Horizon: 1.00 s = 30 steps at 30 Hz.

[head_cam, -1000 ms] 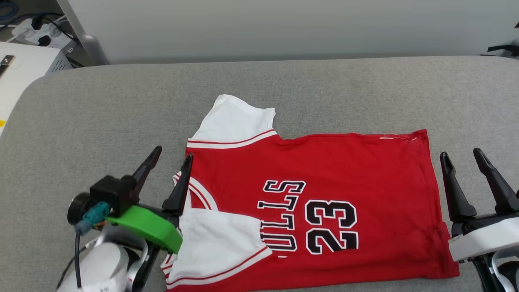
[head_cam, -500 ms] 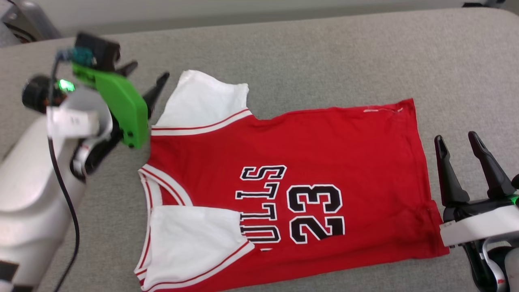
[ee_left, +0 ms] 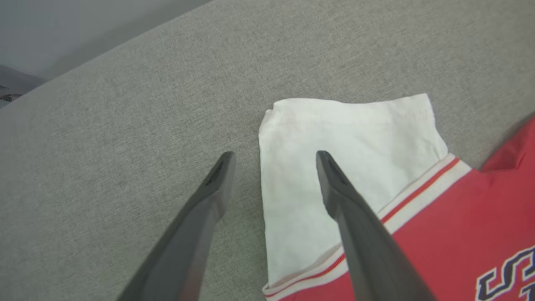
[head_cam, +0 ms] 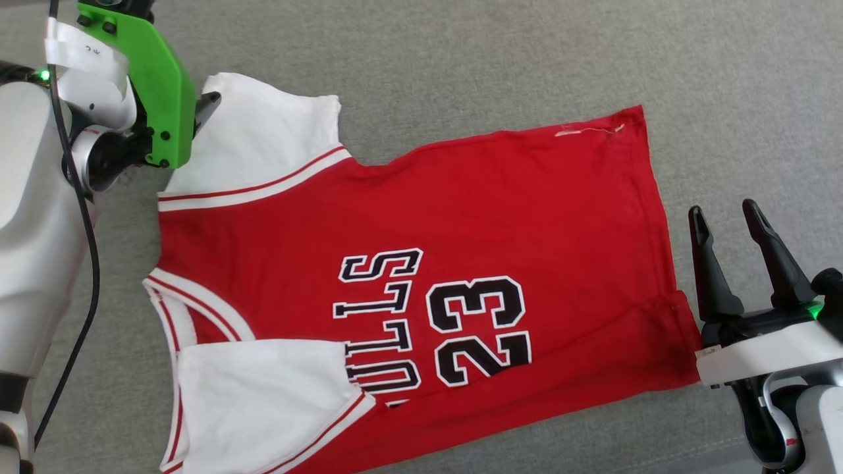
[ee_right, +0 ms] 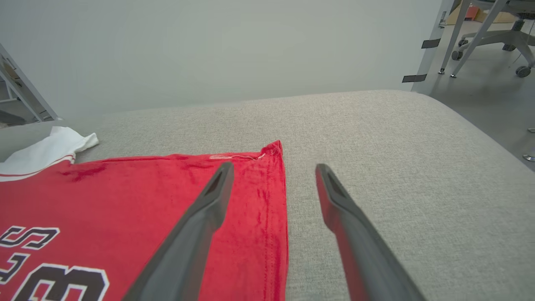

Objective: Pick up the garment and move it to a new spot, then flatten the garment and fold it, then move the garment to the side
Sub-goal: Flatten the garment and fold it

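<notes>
The Bulls 23 jersey (head_cam: 421,217) is spread flat, print up, on the grey fabric table (head_cam: 461,59). The left hand (ee_left: 274,154) is held wide apart and empty astride the edge of the far white sleeve (ee_left: 355,133), likely to fold it in. The right hand (head_cam: 722,209) is parked beside the hem (ee_right: 276,200), parted, nothing gripped.

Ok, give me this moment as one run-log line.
garment: flat, front up, near sleeve folded in | left gripper: jaws open over far sleeve edge | right gripper: jaws open beside hem | grasp: none

Head camera looks steeply down on the garment (head_cam: 408,217); wrist cameras closely view its opposite ends.
</notes>
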Motion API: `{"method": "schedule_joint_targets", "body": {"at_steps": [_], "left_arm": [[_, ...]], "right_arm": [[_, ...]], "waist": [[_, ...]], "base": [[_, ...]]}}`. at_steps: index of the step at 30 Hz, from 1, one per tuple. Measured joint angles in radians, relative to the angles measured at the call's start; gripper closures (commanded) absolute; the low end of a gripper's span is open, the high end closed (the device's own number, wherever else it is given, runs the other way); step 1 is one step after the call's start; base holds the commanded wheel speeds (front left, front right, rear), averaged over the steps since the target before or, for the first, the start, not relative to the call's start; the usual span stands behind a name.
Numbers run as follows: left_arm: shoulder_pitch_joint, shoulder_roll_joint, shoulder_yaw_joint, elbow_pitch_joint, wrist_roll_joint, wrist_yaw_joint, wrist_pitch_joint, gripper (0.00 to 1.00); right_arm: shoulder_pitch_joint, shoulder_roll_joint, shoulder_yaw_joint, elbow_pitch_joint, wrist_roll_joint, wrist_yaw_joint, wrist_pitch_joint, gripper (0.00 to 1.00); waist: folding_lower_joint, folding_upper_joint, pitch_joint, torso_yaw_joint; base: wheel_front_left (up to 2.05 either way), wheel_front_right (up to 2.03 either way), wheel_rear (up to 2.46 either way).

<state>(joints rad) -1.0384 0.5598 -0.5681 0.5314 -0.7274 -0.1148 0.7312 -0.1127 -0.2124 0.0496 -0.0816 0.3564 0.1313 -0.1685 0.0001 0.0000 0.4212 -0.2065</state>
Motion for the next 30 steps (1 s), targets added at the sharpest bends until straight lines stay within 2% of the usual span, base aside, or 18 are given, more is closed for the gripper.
{"method": "schedule_joint_targets", "body": {"at_steps": [7, 11, 15, 16, 17, 18, 21, 30], "left_arm": [[-0.031, -0.002, -0.005, 0.098, 0.007, 0.004, -0.019, 0.00], [-0.038, -0.001, -0.003, 0.133, 0.027, 0.019, -0.090, 0.00], [-0.054, -0.002, -0.007, 0.166, 0.027, 0.019, -0.087, 0.00], [-0.057, -0.002, -0.008, 0.174, 0.024, 0.018, -0.069, 0.51], [-0.061, -0.003, -0.010, 0.178, 0.020, 0.016, -0.055, 0.95], [-0.066, -0.005, -0.011, 0.181, 0.010, 0.013, -0.036, 1.00], [-0.066, -0.019, -0.007, 0.184, -0.014, 0.012, -0.014, 1.00], [-0.030, -0.059, 0.022, 0.184, -0.056, 0.013, -0.118, 1.00]], "right_arm": [[-0.021, 0.006, 0.019, 0.023, 0.000, 0.000, -0.014, 0.00], [-0.024, 0.014, 0.026, 0.036, 0.001, 0.000, -0.014, 0.00], [-0.035, 0.015, 0.043, 0.041, 0.002, 0.000, -0.014, 0.00], [-0.036, 0.015, 0.045, 0.042, 0.002, 0.000, -0.014, 0.00], [-0.036, 0.015, 0.046, 0.043, 0.002, 0.000, -0.014, 0.00], [-0.037, 0.014, 0.047, 0.044, 0.002, 0.000, -0.014, 0.00], [-0.039, 0.012, 0.045, 0.044, 0.002, 0.000, -0.014, 0.00], [-0.039, -0.018, 0.026, 0.055, 0.001, 0.000, 0.011, 0.00]], "waist": [[0.0000, 0.0000, 0.053, -0.041], [0.0000, 0.0000, 0.075, -0.059], [0.0000, 0.0000, 0.089, -0.071], [0.0000, 0.0000, 0.091, -0.073], [0.0000, 0.0000, 0.092, -0.074], [0.0000, 0.0000, 0.091, -0.073], [0.0000, 0.0000, 0.084, -0.069], [-0.0001, 0.0000, 0.031, -0.045]], "base": [[0.00, 0.00, 0.00], [0.00, 0.00, 0.00], [0.00, 0.00, 0.00], [0.00, 0.00, 0.00], [0.00, 0.00, 0.00], [0.00, 0.00, 0.00], [0.00, 0.00, 0.00], [0.00, 0.00, 0.00]]}}
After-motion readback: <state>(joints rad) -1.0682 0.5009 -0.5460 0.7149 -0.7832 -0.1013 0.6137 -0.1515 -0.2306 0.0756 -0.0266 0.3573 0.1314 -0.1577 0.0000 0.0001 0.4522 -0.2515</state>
